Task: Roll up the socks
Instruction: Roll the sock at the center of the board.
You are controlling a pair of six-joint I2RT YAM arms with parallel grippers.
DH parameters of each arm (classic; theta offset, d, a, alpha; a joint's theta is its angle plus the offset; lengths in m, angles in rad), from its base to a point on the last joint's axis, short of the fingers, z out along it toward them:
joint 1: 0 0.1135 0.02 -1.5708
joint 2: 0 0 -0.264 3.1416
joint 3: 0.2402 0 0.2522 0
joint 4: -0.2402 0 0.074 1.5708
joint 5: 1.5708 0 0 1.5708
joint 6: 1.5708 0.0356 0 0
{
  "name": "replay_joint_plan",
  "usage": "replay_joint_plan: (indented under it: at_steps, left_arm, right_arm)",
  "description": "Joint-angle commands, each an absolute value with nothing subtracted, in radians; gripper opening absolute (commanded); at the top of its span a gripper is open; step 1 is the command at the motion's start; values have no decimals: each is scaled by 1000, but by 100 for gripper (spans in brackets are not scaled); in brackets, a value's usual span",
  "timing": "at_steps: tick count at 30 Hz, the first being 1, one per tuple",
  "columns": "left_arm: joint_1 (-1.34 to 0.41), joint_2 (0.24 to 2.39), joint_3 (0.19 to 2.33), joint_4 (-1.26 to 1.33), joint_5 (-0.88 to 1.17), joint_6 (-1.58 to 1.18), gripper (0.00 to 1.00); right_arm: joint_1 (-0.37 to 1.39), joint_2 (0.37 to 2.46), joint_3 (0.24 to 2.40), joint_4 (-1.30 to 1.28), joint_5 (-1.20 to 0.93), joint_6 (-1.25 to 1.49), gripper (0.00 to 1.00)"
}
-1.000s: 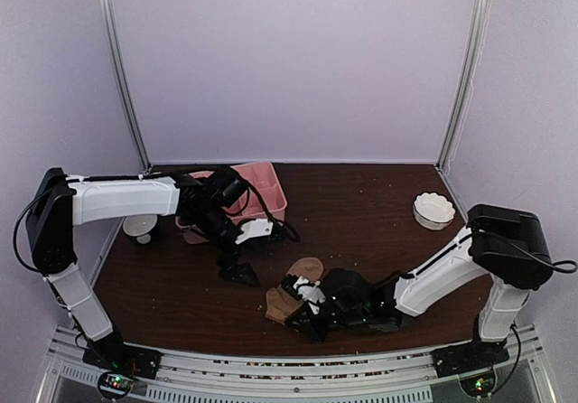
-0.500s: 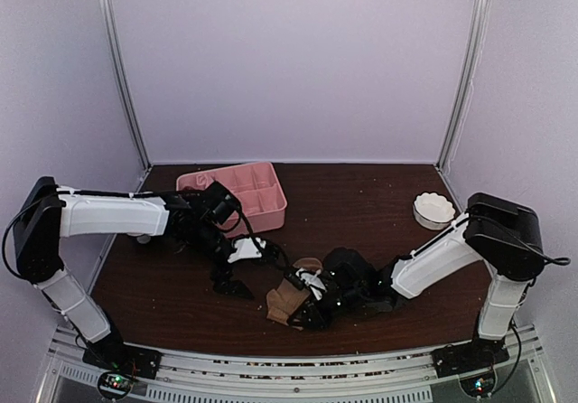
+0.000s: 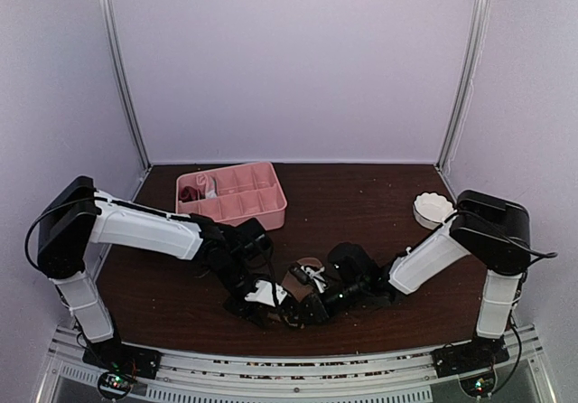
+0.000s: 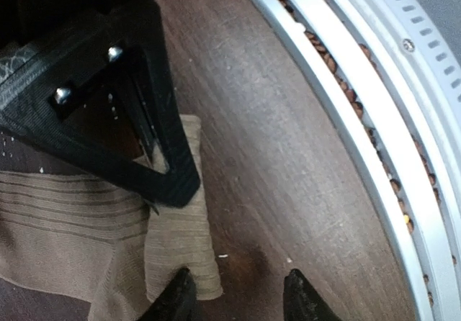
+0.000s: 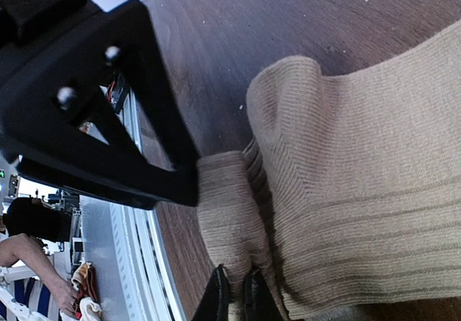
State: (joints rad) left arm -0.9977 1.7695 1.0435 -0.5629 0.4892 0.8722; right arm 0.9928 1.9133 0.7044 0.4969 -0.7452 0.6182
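- Tan sock: ribbed beige fabric lying flat on the dark wooden table, at the front centre and close to the near edge. In the overhead view the two arms cover nearly all of it. One end is folded over into a narrow, thick flap.
- Right gripper: low over the sock, with its jaws drawn together on a raised pinch of the tan fabric at the folded end. No gap shows between the fingers apart from the cloth they squeeze.
- Left gripper: just beside the right gripper, on its left, tilted down toward the table. The jaws stand apart, with bare wood showing between them. One fingertip sits at the corner of the folded flap. It appears to touch the cloth, though the frame edge cuts the contact off.
- In the left wrist view, the black triangular finger of the right gripper rests point-down on the sock, where the flap meets the flat part.
- Metal rail: runs along the table's near edge, close to the sock.
- Pink tray: divided, at the back left, well apart from the sock. A dark red bundle lies in its far-left compartment.
- White bowl: at the right side, near the right arm's elbow.
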Motion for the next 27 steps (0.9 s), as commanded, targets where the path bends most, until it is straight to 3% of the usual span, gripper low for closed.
replay_joint_plan:
  at_steps: [1, 11, 16, 20, 27]
  left_arm:
    - [-1002, 1815, 1095, -496, 435, 846, 41]
    - [-1002, 1729, 1088, -489, 444, 795, 54]
    - [-1007, 1779, 1095, -489, 432, 789, 55]
    - [-1008, 1835, 1112, -492, 432, 776, 52]
    - [-1004, 1895, 1143, -489, 388, 744, 36]
  right_arm:
    - [974, 2009, 611, 198, -620, 660, 0]
    - [974, 2013, 620, 197, -620, 663, 0]
    - [974, 2011, 633, 189, -621, 661, 0]
    - [973, 2007, 641, 186, -620, 667, 0]
    - [974, 1990, 651, 190, -619, 673, 0]
